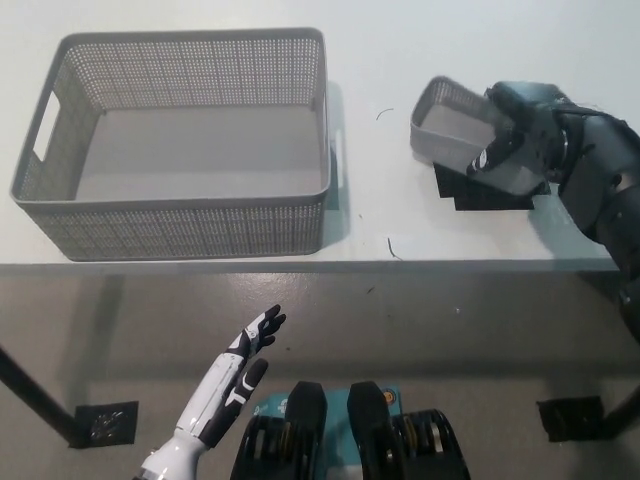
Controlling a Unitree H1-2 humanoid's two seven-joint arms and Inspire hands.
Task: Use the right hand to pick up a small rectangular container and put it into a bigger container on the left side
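The small grey mesh container (450, 128) hangs tilted above the white table (380, 215), its open side facing up. My black right hand (518, 138) is shut on its right end. The big grey mesh basket (180, 140) stands on the table's left half, and nothing shows inside it. About a hand's width of bare table separates the two containers. My white left hand (232, 375) rests low at the lower left, below the table's front edge, fingers stretched out and holding nothing.
A black flat patch (485, 195) lies on the table under the lifted container. The table's front edge (300, 264) runs across the middle of the picture, with grey floor below it. Two thin dark marks (392, 245) lie on the table between the containers.
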